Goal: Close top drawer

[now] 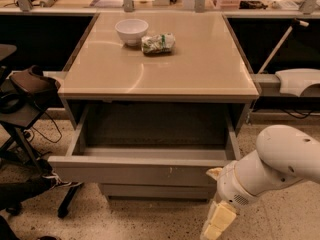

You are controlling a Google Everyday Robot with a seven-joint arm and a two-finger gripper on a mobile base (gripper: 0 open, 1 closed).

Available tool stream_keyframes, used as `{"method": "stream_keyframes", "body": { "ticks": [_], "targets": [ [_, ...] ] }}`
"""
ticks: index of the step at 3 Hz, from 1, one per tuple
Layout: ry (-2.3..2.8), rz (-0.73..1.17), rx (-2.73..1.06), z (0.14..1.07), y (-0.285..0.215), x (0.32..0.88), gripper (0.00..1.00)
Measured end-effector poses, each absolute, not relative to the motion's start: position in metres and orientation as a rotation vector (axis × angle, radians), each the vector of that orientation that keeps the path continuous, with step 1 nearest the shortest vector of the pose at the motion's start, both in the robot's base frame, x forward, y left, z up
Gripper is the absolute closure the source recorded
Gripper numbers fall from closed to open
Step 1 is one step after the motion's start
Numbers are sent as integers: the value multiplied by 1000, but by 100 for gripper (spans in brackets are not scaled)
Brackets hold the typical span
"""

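Fingers (pixel 220 220) of the gripper (pixel 215 200) are seen spread apart with nothing held, low at the right, the upper fingertip close by the right end of the top drawer (pixel 135 170). That drawer is pulled well out beneath the beige tabletop (pixel 200 69), on which a white bowl (pixel 131 31) and a crumpled packet (pixel 157 43) are set.

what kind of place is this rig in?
Likely an office or lab workspace: a beige desk with its top drawer open, an office chair at left, a cluttered counter behind. The gripper sits by the drawer's right front corner.
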State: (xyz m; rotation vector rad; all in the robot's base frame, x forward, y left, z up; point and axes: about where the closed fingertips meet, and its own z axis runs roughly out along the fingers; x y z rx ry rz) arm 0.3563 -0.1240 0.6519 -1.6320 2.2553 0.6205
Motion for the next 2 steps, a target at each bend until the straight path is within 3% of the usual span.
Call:
{"method": "stream_keyframes", "body": {
  "ticks": [1, 2],
  "targets": [
    [2255, 559, -1641, 659, -96, 395, 0],
    [2255, 559, -1641, 659, -96, 395, 0]
  ]
}}
